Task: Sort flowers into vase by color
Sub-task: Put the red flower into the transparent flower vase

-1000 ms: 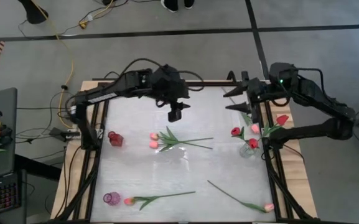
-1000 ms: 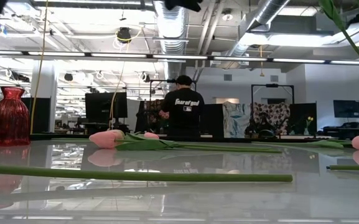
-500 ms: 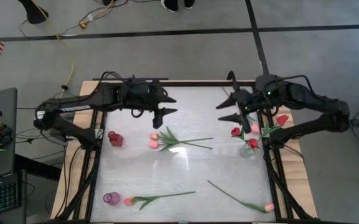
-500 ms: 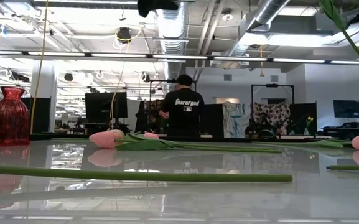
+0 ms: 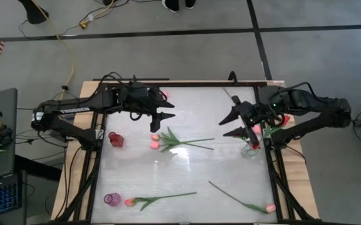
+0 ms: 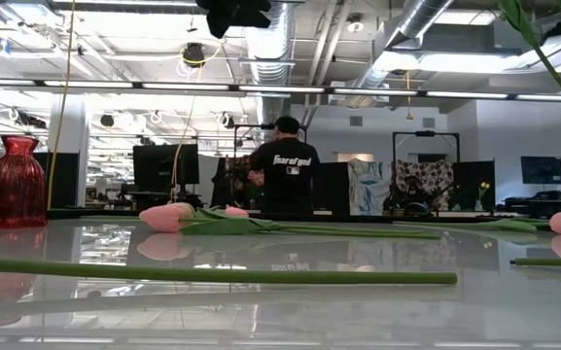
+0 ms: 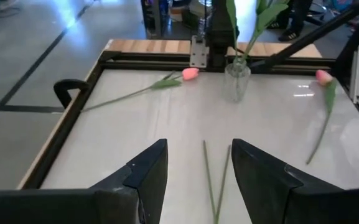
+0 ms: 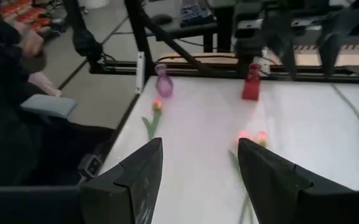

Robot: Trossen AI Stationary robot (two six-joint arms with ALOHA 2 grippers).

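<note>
Above the table's (image 5: 186,165) far edge, left gripper (image 5: 166,114) and right gripper (image 5: 232,125) hover with fingers spread, empty; tulips (image 5: 167,140) lie mid-table

Grey floor (image 5: 186,56), ceiling ducts (image 6: 265,44), desk monitors (image 6: 158,165)

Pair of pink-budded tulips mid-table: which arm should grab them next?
Probably left. The left gripper hovers open just behind the pair of pink-budded tulips; the right gripper, also open, sits farther off near the clear glass vase.
</note>
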